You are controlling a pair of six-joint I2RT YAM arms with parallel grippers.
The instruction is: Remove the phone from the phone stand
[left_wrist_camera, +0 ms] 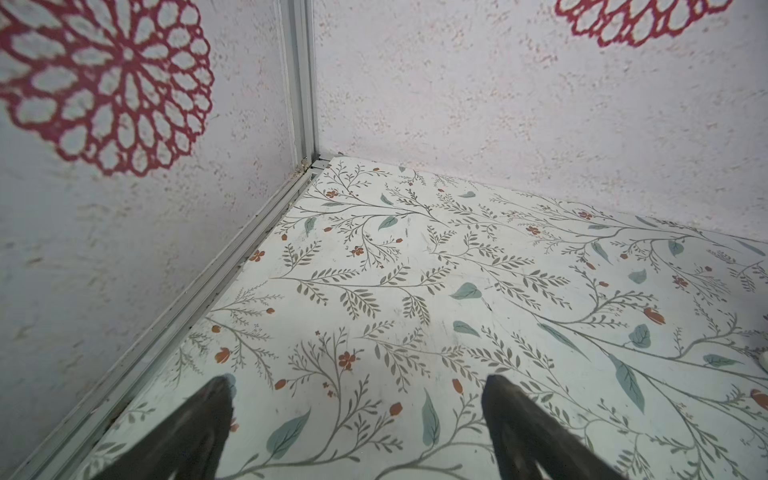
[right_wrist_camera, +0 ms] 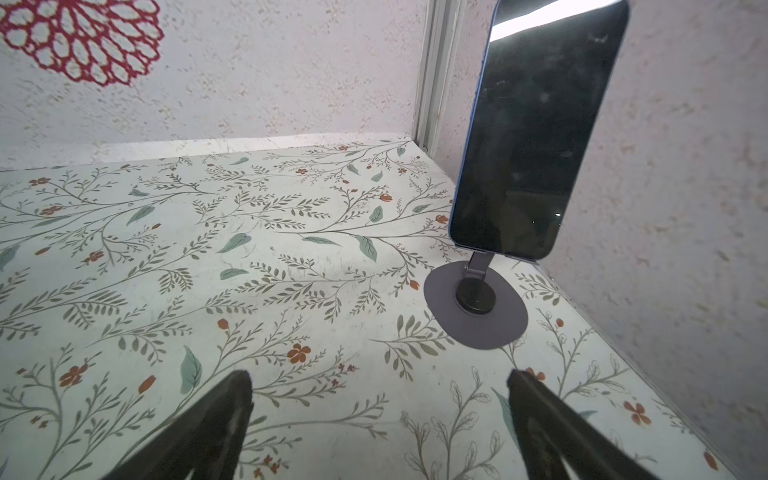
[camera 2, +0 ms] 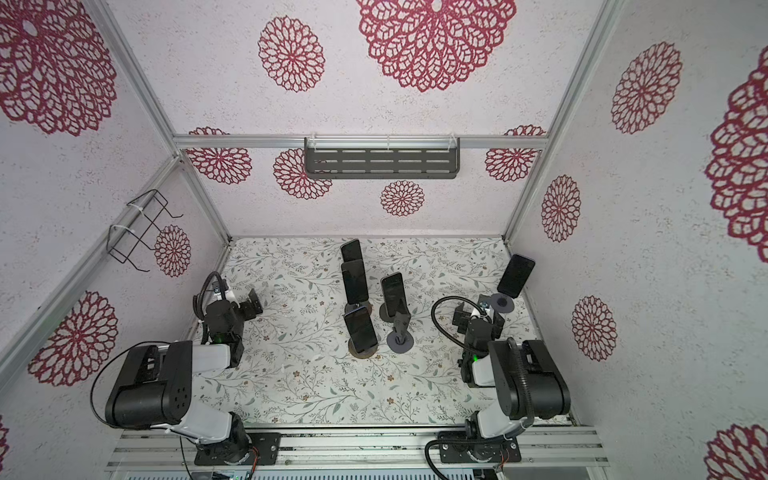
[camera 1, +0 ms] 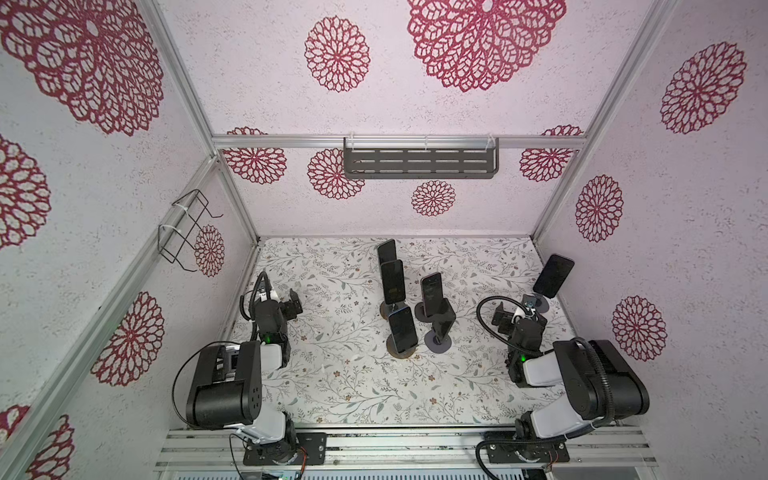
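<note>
1. Nearest, the two arm bases sit bolted to a ribbed aluminium rail (camera 1: 415, 449) along the front edge of the white floral-patterned tabletop (camera 1: 340, 390).
2. The left gripper (left_wrist_camera: 357, 382) hangs above the tabletop close to the left wall. Its dark fingers are spread wide with nothing between them.
3. The right gripper (right_wrist_camera: 380, 376) hangs above the tabletop by the right wall. Its jaws are likewise wide apart and empty.
4. In the centre, the nearest dark-screened phone (camera 1: 402, 330) leans back on a brown round-based stand (camera 1: 401, 354). Just to its right stands a black stand on a grey disc base (camera 1: 438, 343).
5. Behind these, a second dark phone (camera 1: 432, 295) stands upright on a dark round-based stand (camera 1: 420, 311).
6. Against the right wall, well apart from the centre group, a blue-edged dark-screened phone (right_wrist_camera: 536, 137) sits tilted back. It is on the hinged arm of a grey disc-based stand (right_wrist_camera: 476, 307). The right gripper faces this stand from near by and touches neither it nor the phone.
7. Farther back in the centre, a third dark phone (camera 1: 392, 282) and a farthest dark phone (camera 1: 386, 251) stand in line, their stands largely hidden.
8. On the back wall hangs a slotted dark grey metal shelf (camera 1: 419, 164). A black wire rack (camera 1: 185, 230) is tied to the left wall's rail.
</note>
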